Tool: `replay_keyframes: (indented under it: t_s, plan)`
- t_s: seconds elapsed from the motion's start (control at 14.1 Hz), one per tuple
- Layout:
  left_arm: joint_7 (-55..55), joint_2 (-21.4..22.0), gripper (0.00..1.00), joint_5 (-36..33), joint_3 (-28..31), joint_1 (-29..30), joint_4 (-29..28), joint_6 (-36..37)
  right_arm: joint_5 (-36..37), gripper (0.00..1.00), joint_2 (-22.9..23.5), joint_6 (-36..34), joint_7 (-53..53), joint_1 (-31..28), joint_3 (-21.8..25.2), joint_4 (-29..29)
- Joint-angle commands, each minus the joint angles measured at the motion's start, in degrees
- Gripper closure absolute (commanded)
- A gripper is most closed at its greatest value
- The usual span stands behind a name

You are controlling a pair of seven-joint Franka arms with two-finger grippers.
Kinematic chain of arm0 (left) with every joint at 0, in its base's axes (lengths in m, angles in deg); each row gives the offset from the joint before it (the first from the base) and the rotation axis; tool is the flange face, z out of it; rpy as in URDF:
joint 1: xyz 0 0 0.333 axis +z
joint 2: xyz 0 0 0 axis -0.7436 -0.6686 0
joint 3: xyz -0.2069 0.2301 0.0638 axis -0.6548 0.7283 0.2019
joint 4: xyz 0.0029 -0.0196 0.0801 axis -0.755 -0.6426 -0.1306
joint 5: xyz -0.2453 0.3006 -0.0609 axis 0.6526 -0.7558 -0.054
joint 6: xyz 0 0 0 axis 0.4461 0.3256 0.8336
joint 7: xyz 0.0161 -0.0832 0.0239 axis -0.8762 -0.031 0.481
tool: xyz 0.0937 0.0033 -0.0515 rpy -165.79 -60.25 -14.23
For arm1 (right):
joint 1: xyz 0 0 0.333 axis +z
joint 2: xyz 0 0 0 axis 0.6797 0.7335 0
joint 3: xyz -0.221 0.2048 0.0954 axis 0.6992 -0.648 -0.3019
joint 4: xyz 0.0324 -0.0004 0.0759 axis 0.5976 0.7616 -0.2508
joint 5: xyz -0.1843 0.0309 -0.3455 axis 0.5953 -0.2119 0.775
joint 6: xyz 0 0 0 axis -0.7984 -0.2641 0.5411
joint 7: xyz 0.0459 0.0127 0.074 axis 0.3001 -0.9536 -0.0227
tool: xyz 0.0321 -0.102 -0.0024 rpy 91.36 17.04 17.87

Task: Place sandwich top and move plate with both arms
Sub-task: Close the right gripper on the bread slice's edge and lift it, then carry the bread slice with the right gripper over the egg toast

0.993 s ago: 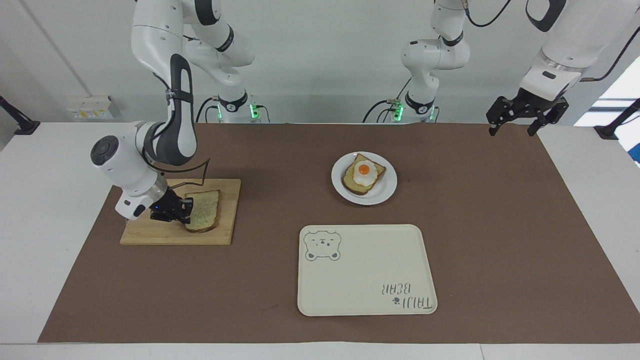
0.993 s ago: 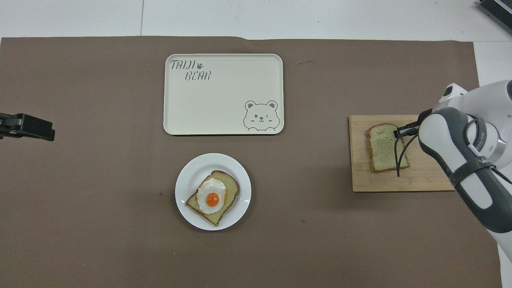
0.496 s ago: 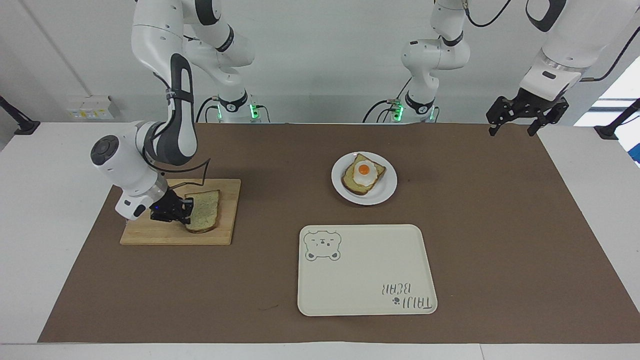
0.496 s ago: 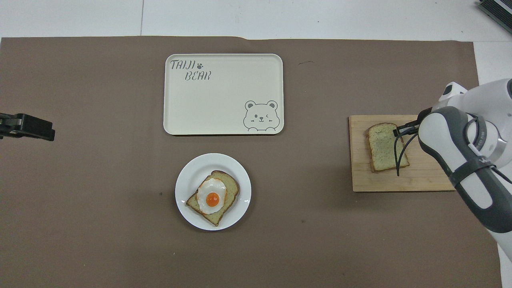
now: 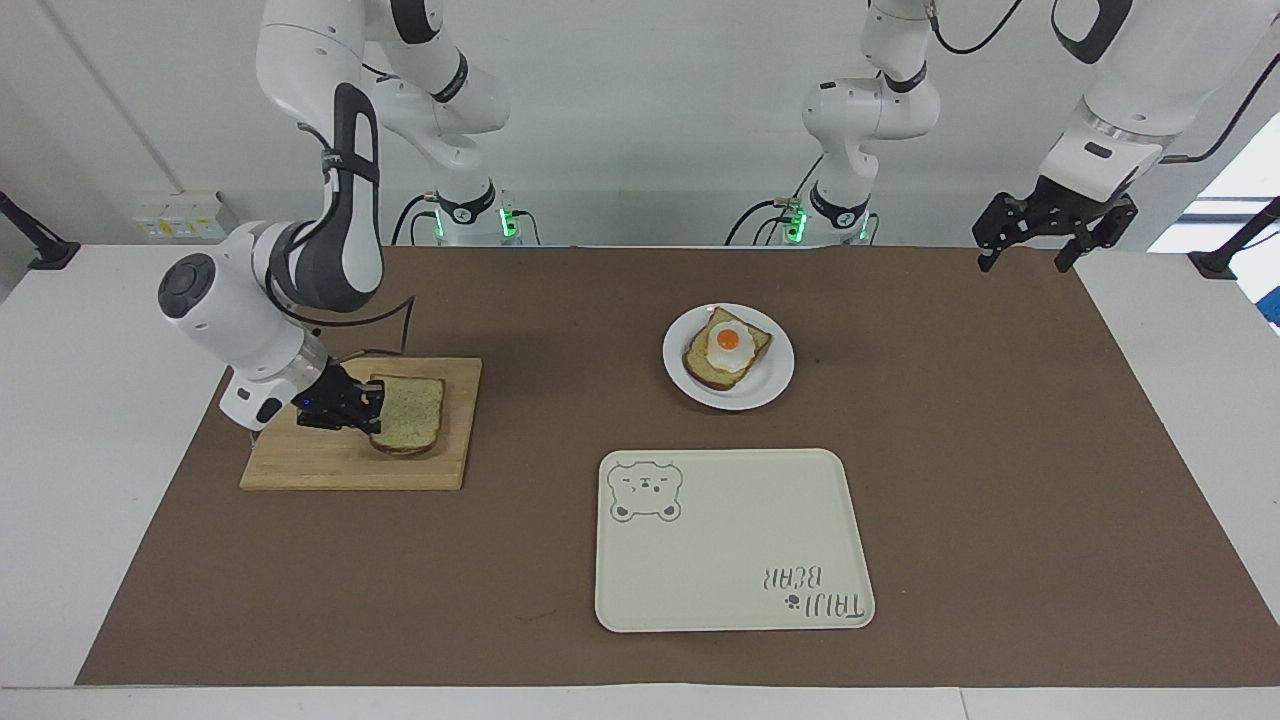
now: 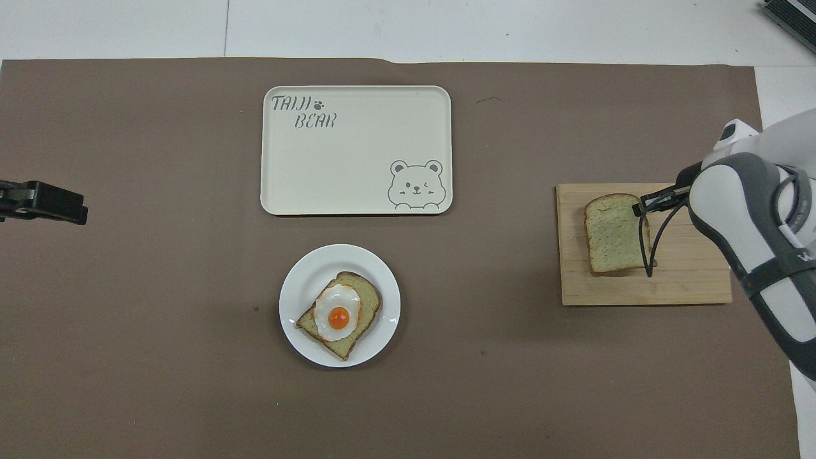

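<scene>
The sandwich top [image 5: 412, 412] [image 6: 612, 234], a pale speckled slice with a brown crust, hangs roughly level just above the wooden cutting board [image 5: 330, 465] [image 6: 682, 287]. My right gripper [image 5: 372, 412] [image 6: 639, 207] is shut on the slice's edge at the right arm's end of the table. The white plate [image 5: 775, 375] [image 6: 382, 280] sits mid-table and carries a toast slice with a fried egg [image 5: 728, 348] [image 6: 339, 313]. My left gripper [image 5: 1024, 262] [image 6: 38, 203] waits open and raised over the left arm's end of the mat, holding nothing.
A cream tray with a bear drawing [image 5: 730, 560] [image 6: 357, 159] lies farther from the robots than the plate. A brown mat [image 5: 1000, 450] covers the table. The right arm's black cable loops over the board beside the slice.
My right gripper has risen a little with the slice, which now hangs level off the board instead of leaning on it. The left arm has not moved.
</scene>
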Motion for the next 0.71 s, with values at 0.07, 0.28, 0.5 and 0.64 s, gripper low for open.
replay_keyframes:
  t_s: [0.07,0.28,0.5,0.64]
  plan:
    - [0.4,0.8,0.0,0.2,-0.1,0.2,-0.5,0.7,-1.3,1.0,-2.8,-4.0,1.8,-0.1,-0.3,-0.4]
    - [0.4,0.8,0.0,0.2,-0.1,0.2,-0.5,0.7,-2.2,1.0,-4.1,-7.1,5.6,0.0,-0.9,-0.5]
    - [0.4,0.8,0.0,0.2,0.0,0.2,-0.5,0.7,-2.5,1.0,-4.4,-9.6,8.1,0.2,-2.8,-0.5]
    - [0.5,0.8,0.0,0.2,0.0,0.3,-0.5,0.7,-2.5,1.0,-4.7,-10.0,12.4,0.2,-4.9,-0.5]
